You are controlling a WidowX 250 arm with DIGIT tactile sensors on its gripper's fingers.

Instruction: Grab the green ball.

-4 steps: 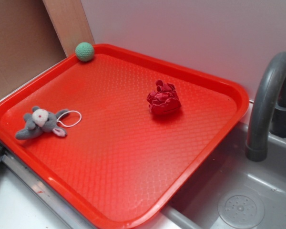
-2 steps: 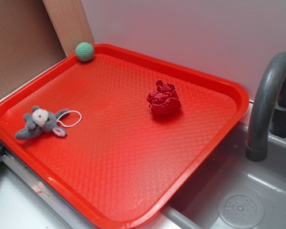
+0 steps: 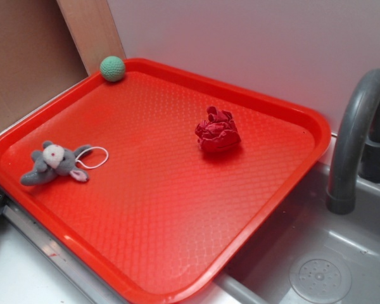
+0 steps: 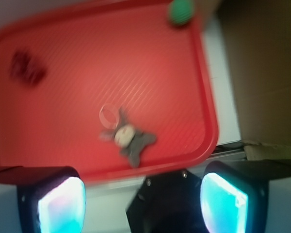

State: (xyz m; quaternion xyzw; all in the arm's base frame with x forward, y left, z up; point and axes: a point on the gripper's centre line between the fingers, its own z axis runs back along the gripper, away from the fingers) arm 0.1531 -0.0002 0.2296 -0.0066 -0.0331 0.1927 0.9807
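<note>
The green ball (image 3: 113, 68) is a small mint-green knitted sphere resting in the far left corner of the red tray (image 3: 285, 190). In the wrist view the green ball (image 4: 180, 11) sits at the top edge, in the tray's top right corner. My gripper (image 4: 142, 206) is open, its two pale cyan pads wide apart with nothing between them. It hovers high over the table edge outside the tray (image 4: 206, 145), far from the ball. The exterior view does not show the gripper.
A grey plush mouse (image 3: 54, 162) with a white loop lies near the tray's left side, also mouse (image 4: 128, 138). A crumpled dark red wad of fabric (image 3: 217, 133) sits toward the tray's back right. A grey faucet (image 3: 354, 133) and sink (image 3: 320, 278) are at right. A wooden board (image 3: 92, 28) leans behind the ball.
</note>
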